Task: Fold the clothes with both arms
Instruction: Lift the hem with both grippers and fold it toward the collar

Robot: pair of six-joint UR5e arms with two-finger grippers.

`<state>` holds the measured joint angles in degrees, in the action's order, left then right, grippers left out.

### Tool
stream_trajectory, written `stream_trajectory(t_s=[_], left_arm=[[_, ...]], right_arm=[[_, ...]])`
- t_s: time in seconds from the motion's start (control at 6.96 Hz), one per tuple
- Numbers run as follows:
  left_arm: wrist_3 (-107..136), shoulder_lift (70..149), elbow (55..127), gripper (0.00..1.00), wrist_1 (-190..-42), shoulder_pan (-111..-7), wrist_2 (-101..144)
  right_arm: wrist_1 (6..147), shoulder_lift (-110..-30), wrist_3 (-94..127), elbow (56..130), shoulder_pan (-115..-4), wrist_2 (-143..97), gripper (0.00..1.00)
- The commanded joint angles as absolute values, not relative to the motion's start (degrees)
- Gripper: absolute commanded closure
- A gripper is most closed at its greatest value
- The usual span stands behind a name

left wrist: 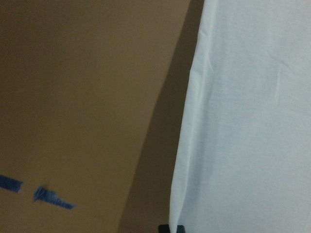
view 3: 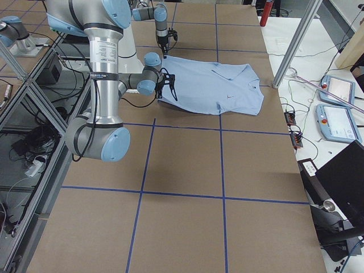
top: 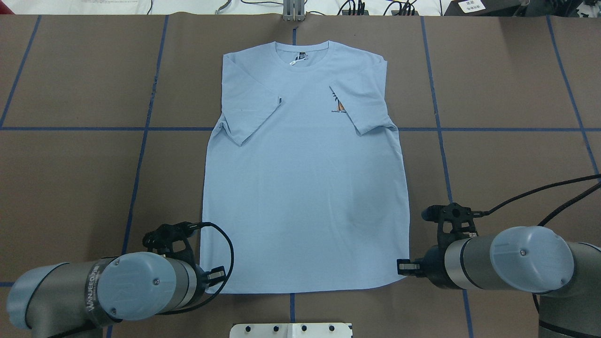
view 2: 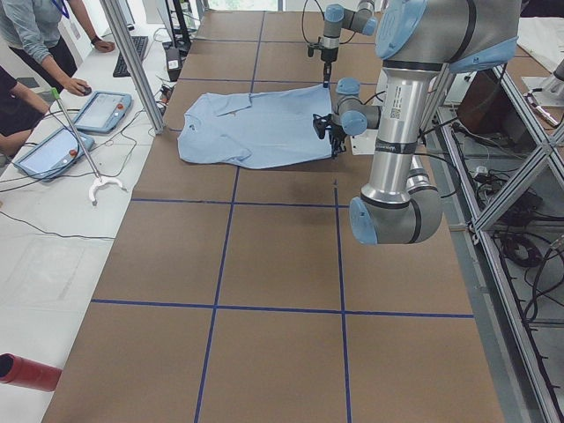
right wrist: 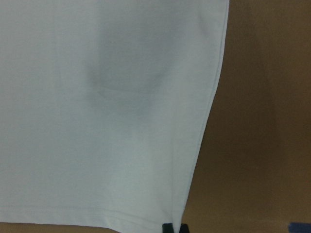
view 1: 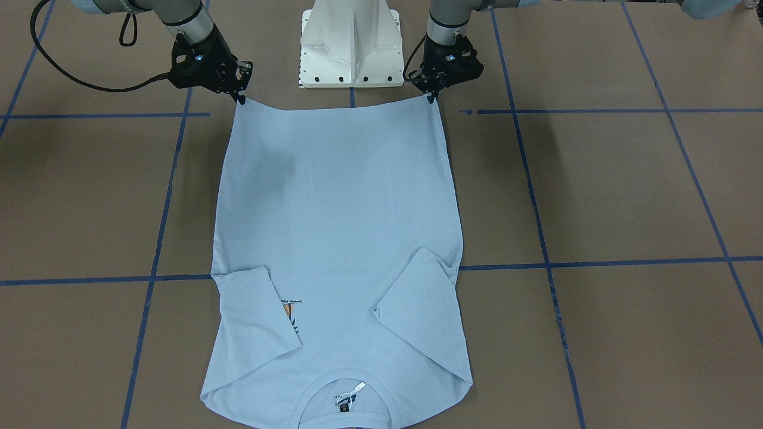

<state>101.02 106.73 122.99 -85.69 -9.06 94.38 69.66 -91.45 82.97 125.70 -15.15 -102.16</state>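
Since soft, light and quick to sag, best held at the near hem corners of the T-shirt (view 1: 340, 208); gripped there by left claw (view 1: 430, 96) and right claw (view 1: 241, 98), both closed tight on cloth. Lies flat on the counter (view 1: 596, 190) beyond, sleeves (view 1: 417, 298) tucked inward, collar (view 1: 349, 381) farthest.

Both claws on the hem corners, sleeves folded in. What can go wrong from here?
1. The left claw and right claw pinch only the very hem corners of the T-shirt; a corner may slip out on lifting.
2. The folded-in sleeves lie loose; dragging the hem over them could flip them open.
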Motion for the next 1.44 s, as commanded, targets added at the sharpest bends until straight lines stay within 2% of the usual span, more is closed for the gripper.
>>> stream_trajectory(t_s=[0.0,0.43,0.72,0.86,1.29], left_arm=[[100.5,106.7,129.5,1.0,-77.6,-5.2,94.4],[98.0,105.8,132.3,1.0,-72.6,-0.5,94.5],[96.6,106.4,134.1,1.0,-71.5,1.8,94.8],[95.5,107.0,133.9,1.0,-71.8,0.8,94.7],[83.2,108.1,133.1,1.0,-72.3,-12.5,96.5]], right_arm=[[69.6,-94.5,83.0,128.3,-13.2,-107.6,1.0],[69.5,-99.3,83.0,134.0,-12.7,-120.3,1.0],[69.5,-98.8,83.0,133.5,-11.4,-121.8,1.0],[69.3,-96.4,83.0,132.6,-12.9,-121.1,1.0],[69.0,-89.0,82.2,128.6,-26.7,-121.7,1.0]])
